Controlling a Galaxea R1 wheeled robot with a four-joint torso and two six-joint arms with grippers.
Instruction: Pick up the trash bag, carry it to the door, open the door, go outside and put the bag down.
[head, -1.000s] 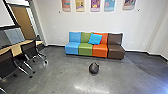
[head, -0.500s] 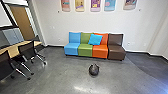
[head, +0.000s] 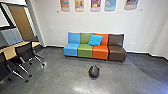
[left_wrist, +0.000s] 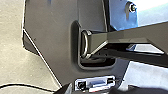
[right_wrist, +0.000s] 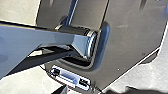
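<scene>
The black, rounded trash bag (head: 94, 72) sits on the smooth grey floor (head: 60, 75) ahead of me, with its top gathered into a small peak. It is on the near side of a row of armless padded seats, well apart from my grippers and held by neither. I cannot tell whether my left gripper (left_wrist: 94, 90) is apart or together, nor can I tell for my right gripper (right_wrist: 97, 90).

From left to right the seats are light blue (head: 71, 49), green (head: 85, 50), orange (head: 100, 52) and dark brown (head: 117, 53). A bright blue square cushion (head: 95, 40) leans, tilted, against the backs of the green and orange ones. Behind them rises a plain white wall (head: 55, 25) with colourful posters (head: 95, 5) in a line high up.

At the left is a long table with a light wooden top (head: 10, 51), and black chairs with metal legs (head: 25, 51) are beside it. Farther off on that side are a pale grey cabinet (head: 11, 36) and a brown wooden door (head: 21, 21). A thin black cable (left_wrist: 22, 85) shows in my left wrist view, over the pale floor.
</scene>
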